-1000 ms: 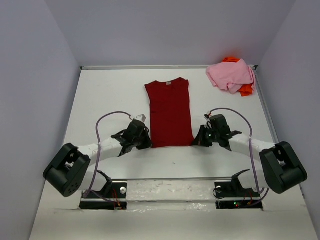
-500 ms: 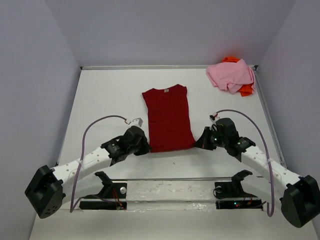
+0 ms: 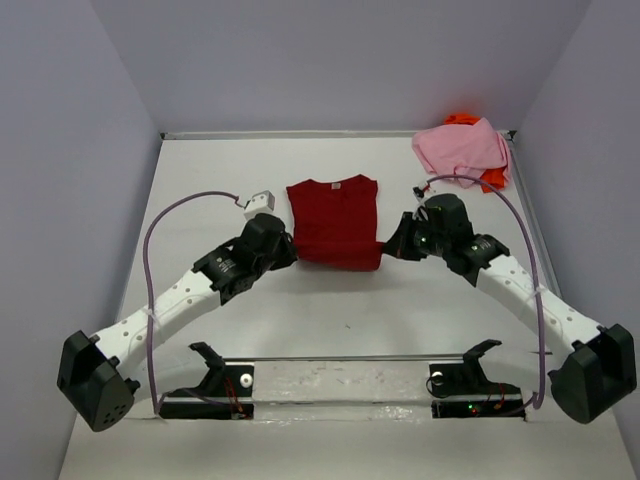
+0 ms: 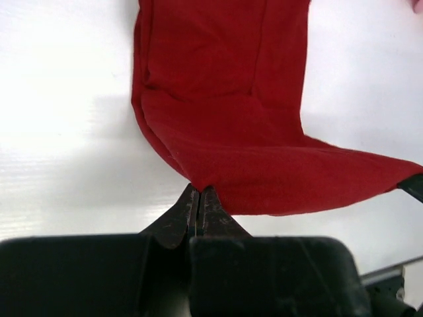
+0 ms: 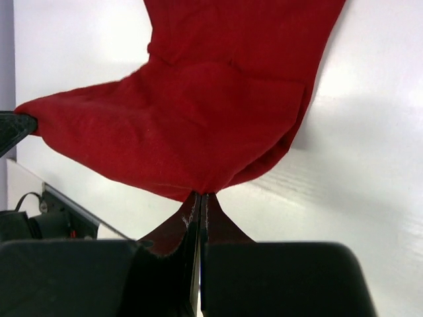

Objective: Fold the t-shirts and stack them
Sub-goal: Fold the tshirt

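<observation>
The dark red t-shirt (image 3: pixel 334 221) lies mid-table, its bottom hem lifted and carried over towards the collar. My left gripper (image 3: pixel 288 252) is shut on the hem's left corner, seen pinched at the fingertips in the left wrist view (image 4: pixel 199 191). My right gripper (image 3: pixel 388 247) is shut on the hem's right corner, also pinched in the right wrist view (image 5: pixel 200 196). The red cloth (image 4: pixel 225 99) sags between the two grippers. The light pink t-shirt (image 3: pixel 462 150) lies crumpled at the back right, on top of the bright orange t-shirt (image 3: pixel 490 180).
The white table (image 3: pixel 210 190) is walled by pale panels on three sides. A metal rail (image 3: pixel 340 358) with the arm bases runs along the near edge. Purple cables (image 3: pixel 160 225) loop above both arms.
Both grippers moved away from me with the red shirt's bottom hem, folding it over towards the collar. The shirt looks about seven tenths as long as before.
</observation>
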Tool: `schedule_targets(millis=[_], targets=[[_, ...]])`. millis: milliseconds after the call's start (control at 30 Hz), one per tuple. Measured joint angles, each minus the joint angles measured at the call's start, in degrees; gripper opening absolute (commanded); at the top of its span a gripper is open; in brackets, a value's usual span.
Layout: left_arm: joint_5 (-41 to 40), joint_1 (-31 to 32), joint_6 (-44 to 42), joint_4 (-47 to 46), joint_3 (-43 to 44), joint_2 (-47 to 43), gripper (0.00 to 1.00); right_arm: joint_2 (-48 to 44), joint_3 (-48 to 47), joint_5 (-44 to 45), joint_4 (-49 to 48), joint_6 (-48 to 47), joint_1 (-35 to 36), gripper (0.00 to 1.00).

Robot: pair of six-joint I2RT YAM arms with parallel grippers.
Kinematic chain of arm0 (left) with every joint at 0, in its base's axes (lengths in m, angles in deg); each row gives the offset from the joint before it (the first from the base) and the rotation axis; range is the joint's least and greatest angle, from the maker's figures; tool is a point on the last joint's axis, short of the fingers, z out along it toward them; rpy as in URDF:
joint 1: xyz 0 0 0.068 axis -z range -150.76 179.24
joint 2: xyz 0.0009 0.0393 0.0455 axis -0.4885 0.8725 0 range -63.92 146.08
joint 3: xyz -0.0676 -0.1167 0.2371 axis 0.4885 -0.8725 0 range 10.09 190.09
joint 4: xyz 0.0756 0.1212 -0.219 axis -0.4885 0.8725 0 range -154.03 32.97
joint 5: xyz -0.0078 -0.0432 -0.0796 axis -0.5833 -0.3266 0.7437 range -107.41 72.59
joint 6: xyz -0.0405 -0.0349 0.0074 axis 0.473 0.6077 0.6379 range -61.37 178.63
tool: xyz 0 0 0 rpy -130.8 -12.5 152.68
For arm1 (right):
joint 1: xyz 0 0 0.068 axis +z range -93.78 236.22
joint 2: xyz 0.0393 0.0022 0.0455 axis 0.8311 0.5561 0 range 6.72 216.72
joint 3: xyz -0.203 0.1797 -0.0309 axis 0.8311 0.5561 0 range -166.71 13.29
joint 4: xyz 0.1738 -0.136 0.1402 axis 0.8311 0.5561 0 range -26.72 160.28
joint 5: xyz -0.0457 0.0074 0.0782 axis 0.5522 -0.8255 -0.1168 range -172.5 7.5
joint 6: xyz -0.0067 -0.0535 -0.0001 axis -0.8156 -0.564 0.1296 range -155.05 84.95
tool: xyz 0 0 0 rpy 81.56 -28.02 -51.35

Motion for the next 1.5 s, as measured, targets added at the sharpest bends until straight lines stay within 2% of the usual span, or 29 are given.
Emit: schedule_targets(millis=[233, 367, 700, 933, 1300, 1500], targets=[[1.6, -8.8, -5.3, -2.5, 4.7, 8.5, 0.00, 11.4, -8.9, 2.4, -1.2, -4.2, 0.0, 0.00], [3.3, -11.6, -8.9, -3.4, 8.6, 12.7, 0.00, 15.1, -11.5, 3.6, -1.7, -5.5, 0.1, 0.00], [7.8, -15.7, -14.6, -7.3, 16.1, 24.8, 0.00, 24.1, -19.1, 5.5, -4.2, -7.4, -3.1, 0.00], [12.4, -19.1, -18.1, -8.0, 25.5, 35.1, 0.00, 27.7, -21.7, 5.9, -5.6, -7.5, -5.5, 0.00], [14.8, -19.8, -21.8, -8.1, 33.6, 39.1, 0.00, 29.6, -25.2, 6.0, -8.7, -9.7, -6.1, 0.00], [15.7, -21.2, -22.8, -7.8, 39.0, 44.9, 0.00, 34.5, -28.8, 6.1, -10.2, -10.4, -6.9, 0.00]])
